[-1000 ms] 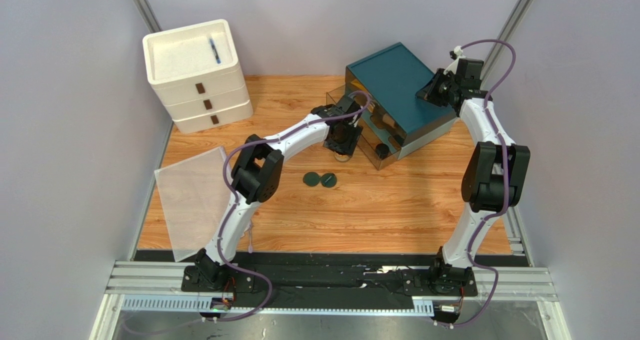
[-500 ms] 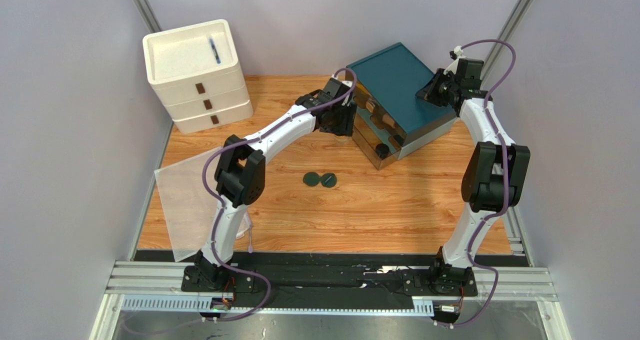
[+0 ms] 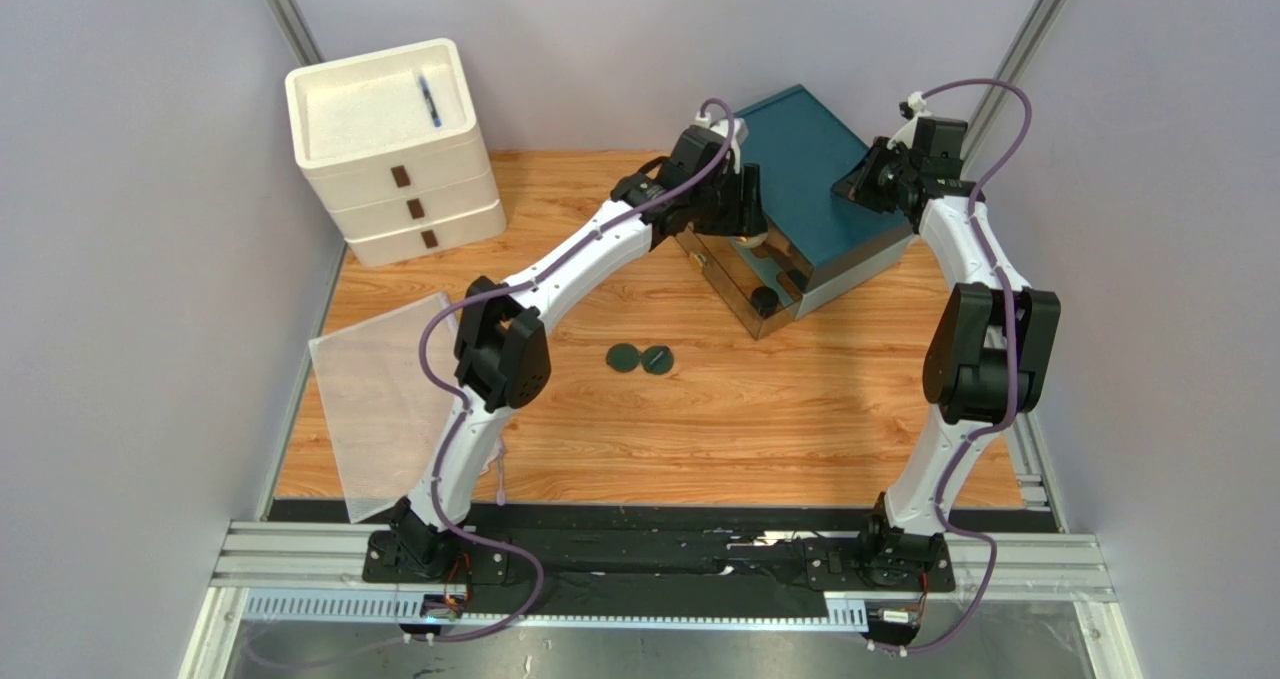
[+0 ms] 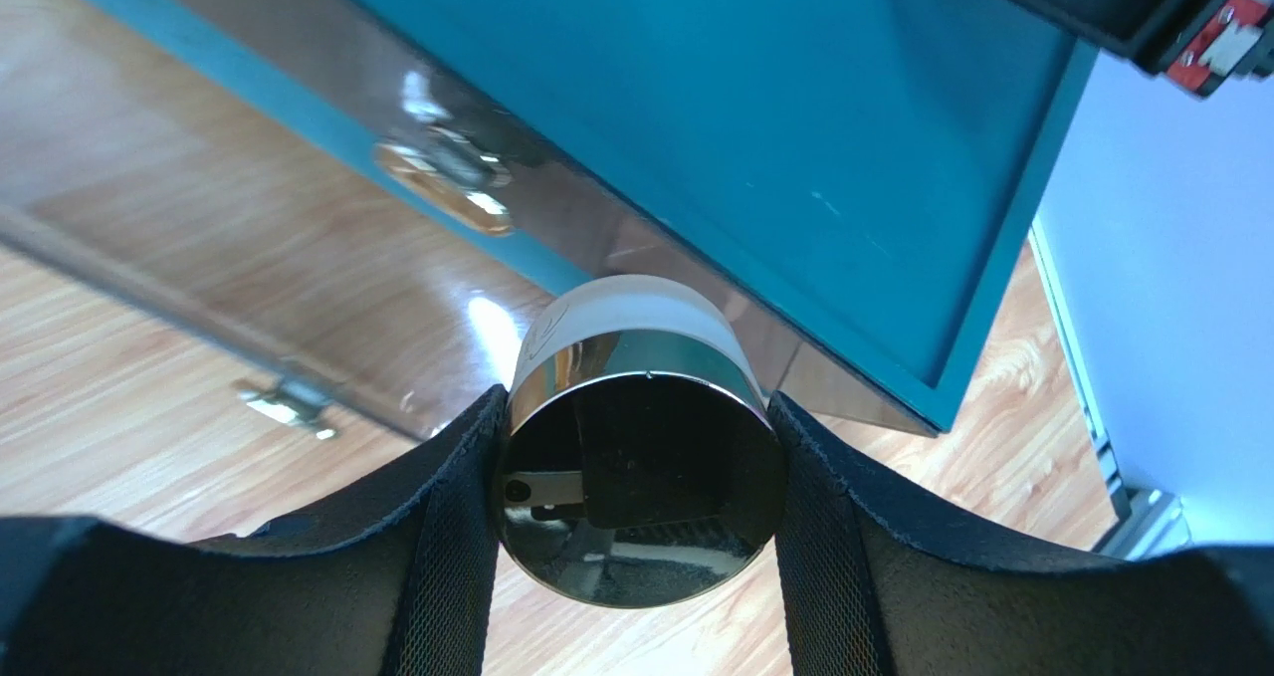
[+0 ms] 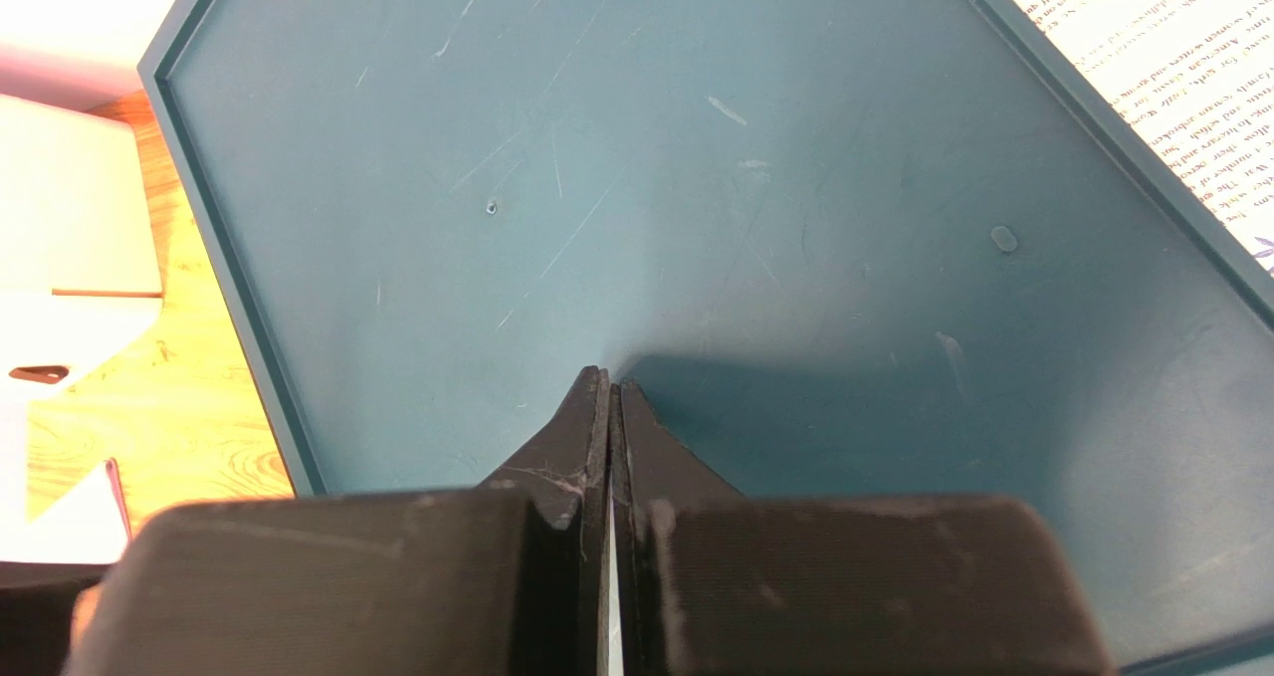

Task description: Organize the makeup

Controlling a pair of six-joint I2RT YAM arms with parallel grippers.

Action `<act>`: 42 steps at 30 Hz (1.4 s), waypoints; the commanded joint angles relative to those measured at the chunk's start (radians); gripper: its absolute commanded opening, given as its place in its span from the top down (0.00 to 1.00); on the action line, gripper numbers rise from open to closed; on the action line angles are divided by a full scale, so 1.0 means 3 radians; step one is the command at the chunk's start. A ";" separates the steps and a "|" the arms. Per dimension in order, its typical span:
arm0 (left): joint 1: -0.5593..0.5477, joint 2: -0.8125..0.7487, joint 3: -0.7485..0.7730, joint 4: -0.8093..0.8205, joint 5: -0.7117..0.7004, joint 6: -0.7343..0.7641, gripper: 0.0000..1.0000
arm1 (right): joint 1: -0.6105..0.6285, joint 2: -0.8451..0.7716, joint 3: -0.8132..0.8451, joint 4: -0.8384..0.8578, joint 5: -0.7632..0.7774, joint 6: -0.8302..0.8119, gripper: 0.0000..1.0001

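My left gripper [image 3: 732,199] is shut on the gold-lidded jar [image 4: 640,475], a white round jar with a mirror-like lid. It holds the jar above the table at the left front edge of the teal-lidded clear organizer box [image 3: 804,147]. The box's teal lid [image 4: 778,124] and clear wall fill the left wrist view. My right gripper [image 3: 869,181] is shut and empty, its tips [image 5: 610,385] resting on the teal lid [image 5: 673,183]. Two dark green compacts [image 3: 640,358] lie side by side on the table. A black jar [image 3: 765,301] sits in the box's front corner.
A white three-drawer unit [image 3: 394,147] stands at the back left with a blue pen [image 3: 428,102] in its top tray. A clear flat sheet [image 3: 383,402] lies at the left table edge. Grey walls close in on both sides.
My left arm has carried the jar from in front of the box up and to the right, to the box's left edge beside the teal lid. The right arm has not moved.
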 commanded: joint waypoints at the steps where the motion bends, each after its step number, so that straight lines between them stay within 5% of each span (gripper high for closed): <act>1: -0.0081 0.0197 0.0242 0.0030 0.0133 -0.0076 1.00 | 0.0075 0.0653 -0.0493 -0.1257 0.0403 -0.0203 1.00; 8: -0.0122 0.0243 0.0140 -0.0001 0.0113 -0.0050 0.94 | 0.0075 0.0658 -0.0488 -0.1247 0.0393 -0.0198 1.00; 23: -0.0158 0.0340 0.0156 -0.0165 -0.0174 0.0180 0.24 | 0.0075 0.0642 -0.0493 -0.1262 0.0398 -0.0209 1.00; 35: -0.0158 -0.0256 -0.0145 -0.0093 -0.0373 0.0532 0.25 | 0.0075 0.0627 -0.0482 -0.1288 0.0413 -0.0229 1.00; 42: -0.0158 -0.1152 -0.1615 -0.0042 -0.0669 0.0783 0.25 | 0.0075 0.0632 -0.0472 -0.1288 0.0413 -0.0224 1.00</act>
